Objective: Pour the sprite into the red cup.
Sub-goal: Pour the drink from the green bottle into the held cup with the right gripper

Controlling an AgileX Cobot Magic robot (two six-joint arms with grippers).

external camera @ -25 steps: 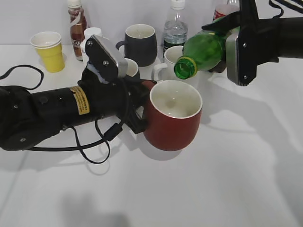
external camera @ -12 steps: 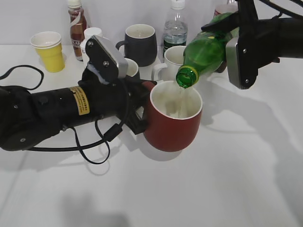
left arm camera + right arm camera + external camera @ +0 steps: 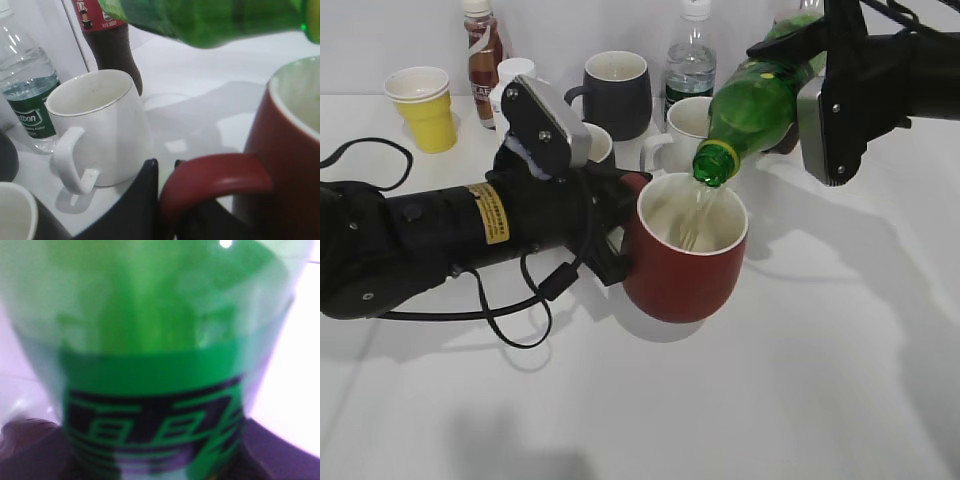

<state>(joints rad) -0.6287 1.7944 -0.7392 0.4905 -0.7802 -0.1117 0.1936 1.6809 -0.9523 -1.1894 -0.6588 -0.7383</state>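
The red cup (image 3: pixel 684 255) is held above the white table at the middle. My left gripper (image 3: pixel 620 225) is shut on its loop handle (image 3: pixel 215 177), seen close in the left wrist view. My right gripper (image 3: pixel 810 60) is shut on the sprite (image 3: pixel 760 105), a green bottle tilted neck-down to the left. Its open mouth with the yellow ring (image 3: pixel 712 165) hangs over the cup's far rim. A clear stream falls from it into the cup. The sprite's label fills the right wrist view (image 3: pixel 150 390); the jaws there are hidden.
A white mug (image 3: pixel 97 127) stands just behind the red cup. Behind it are a water bottle (image 3: pixel 690 60), a cola bottle (image 3: pixel 107 45), a black mug (image 3: pixel 617 92), a brown drink bottle (image 3: pixel 482 55) and a yellow paper cup (image 3: pixel 422 108).
The sprite has tipped further, its mouth lowering from beside the cup to over its rim. Liquid now streams into the red cup. The left arm has not moved.
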